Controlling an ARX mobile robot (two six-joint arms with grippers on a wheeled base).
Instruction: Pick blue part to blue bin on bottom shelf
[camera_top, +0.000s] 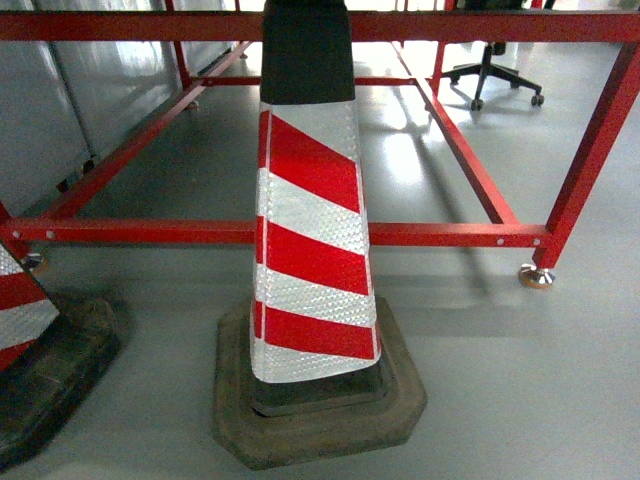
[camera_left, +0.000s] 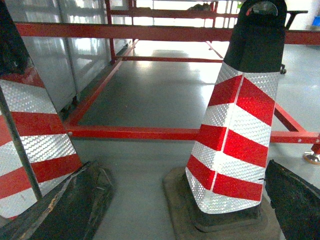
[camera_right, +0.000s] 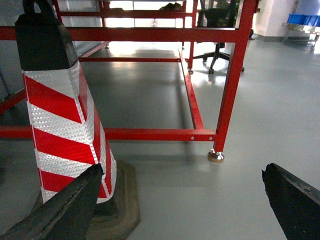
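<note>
Two striped traffic cones stand nearest the robot on the grey floor (camera_top: 520, 400). The middle cone (camera_top: 310, 250) sits straight ahead on its heavy rubber base, and a second cone (camera_top: 20, 310) shows at the left edge of the head view; they look set out to mark off the area around the rack behind them.

In the left wrist view the left end effector (camera_left: 185, 210) has its dark fingers (camera_left: 70, 210) spread wide, one at each lower corner, with nothing between them. The right end effector (camera_right: 180, 205) is likewise wide apart and empty, its fingers (camera_right: 65, 210) framing bare floor beside the cone. Both seem carried low and idle, probably because the base must travel before any grasp.

Behind the cones runs a red steel frame (camera_top: 300, 232) on levelling feet, its low rails enclosing bare floor. Farther back stands an office chair (camera_top: 495, 75). At the far right of the right wrist view something bright blue (camera_right: 305, 20) rests on a pale stand, probably the blue bin.

The blue part and the bottom shelf cannot be made out in any view, so the task appears barely begun.
</note>
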